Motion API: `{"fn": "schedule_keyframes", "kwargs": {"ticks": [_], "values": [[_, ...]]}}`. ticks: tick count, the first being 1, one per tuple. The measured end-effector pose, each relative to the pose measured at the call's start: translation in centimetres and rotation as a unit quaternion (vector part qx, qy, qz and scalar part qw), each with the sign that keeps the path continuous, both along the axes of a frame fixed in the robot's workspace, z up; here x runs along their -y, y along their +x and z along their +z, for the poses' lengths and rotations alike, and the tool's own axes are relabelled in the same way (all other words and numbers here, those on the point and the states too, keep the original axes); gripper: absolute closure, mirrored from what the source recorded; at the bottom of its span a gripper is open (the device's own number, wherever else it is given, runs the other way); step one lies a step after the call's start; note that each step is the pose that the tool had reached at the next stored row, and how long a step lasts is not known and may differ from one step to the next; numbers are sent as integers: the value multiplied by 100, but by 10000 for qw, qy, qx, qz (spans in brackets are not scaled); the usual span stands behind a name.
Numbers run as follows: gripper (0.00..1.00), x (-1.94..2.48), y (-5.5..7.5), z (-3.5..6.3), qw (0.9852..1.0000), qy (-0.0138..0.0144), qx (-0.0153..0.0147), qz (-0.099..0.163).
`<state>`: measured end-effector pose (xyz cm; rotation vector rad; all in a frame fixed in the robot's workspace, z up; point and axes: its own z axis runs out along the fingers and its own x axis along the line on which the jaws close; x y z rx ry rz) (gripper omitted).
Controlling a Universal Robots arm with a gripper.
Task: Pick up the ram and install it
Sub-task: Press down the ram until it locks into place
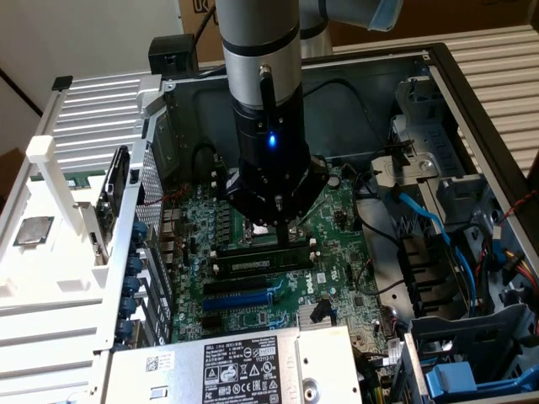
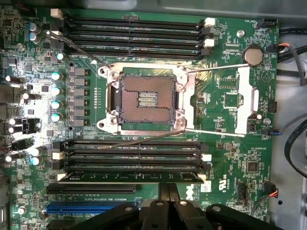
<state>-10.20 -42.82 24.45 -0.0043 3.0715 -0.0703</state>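
The ram (image 1: 263,263) lies seated lengthwise in one of the long black memory slots (image 2: 129,154) on the green motherboard (image 1: 333,210), a dark stick with a pale label, in the bank on the near side of the open processor socket (image 2: 146,98). In the wrist view it sits in the slot closest to the gripper (image 2: 169,189), level between white end clips (image 2: 206,157). The gripper hangs directly above the stick with its fingers closed together, tips just over or on the stick's upper edge; contact cannot be told. Around it the computer case (image 1: 472,93) stands open upward. The silver power supply (image 1: 253,366) borders the board on the near side, blue cables (image 1: 434,227) and drive bays crowd the exterior view's right, and a white rack (image 1: 50,244) holding a square silver chip (image 1: 32,231) stands outside at the exterior view's left
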Motion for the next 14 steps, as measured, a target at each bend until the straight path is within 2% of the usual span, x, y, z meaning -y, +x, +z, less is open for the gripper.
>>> {"fn": "schedule_keyframes", "kwargs": {"ticks": [5,6,8,14], "values": [[90,0,-166,21,10000,1,1,-20],[90,-15,-190,21,10000,1,1,-33],[90,-28,-190,21,10000,1,1,-34],[90,-29,-189,25,10000,1,-4,-35]]}}
